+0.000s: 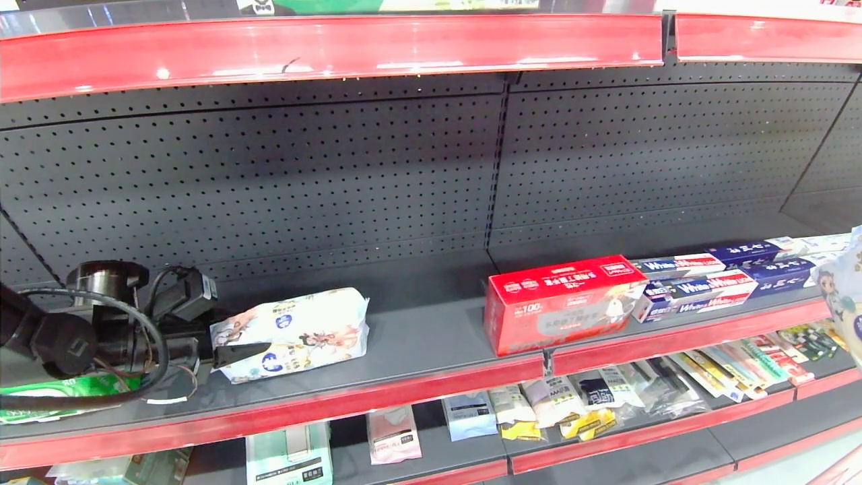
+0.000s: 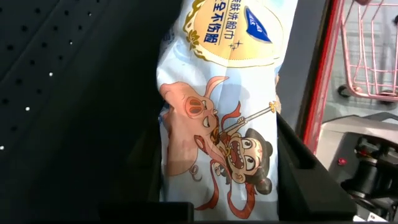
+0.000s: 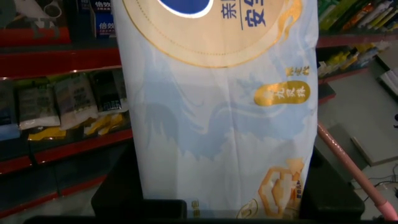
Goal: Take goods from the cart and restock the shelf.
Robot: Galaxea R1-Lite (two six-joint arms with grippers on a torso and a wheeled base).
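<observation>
White pack [image 1: 296, 330] (left claw [image 1: 232, 347] gripping) on shelf [image 1: 417, 337].

Dark perforated back panel [image 1: 337, 175] above, grey floor [image 3: 354, 106] below.

Lies flat toward the left of the grey, red-edged shelf [image 1: 431, 337]: white cartoon-printed pack [image 1: 293, 333], clamped in the left gripper [image 1: 236, 340]. Hovers off its far right end: second matching pack [image 1: 843, 296].
</observation>
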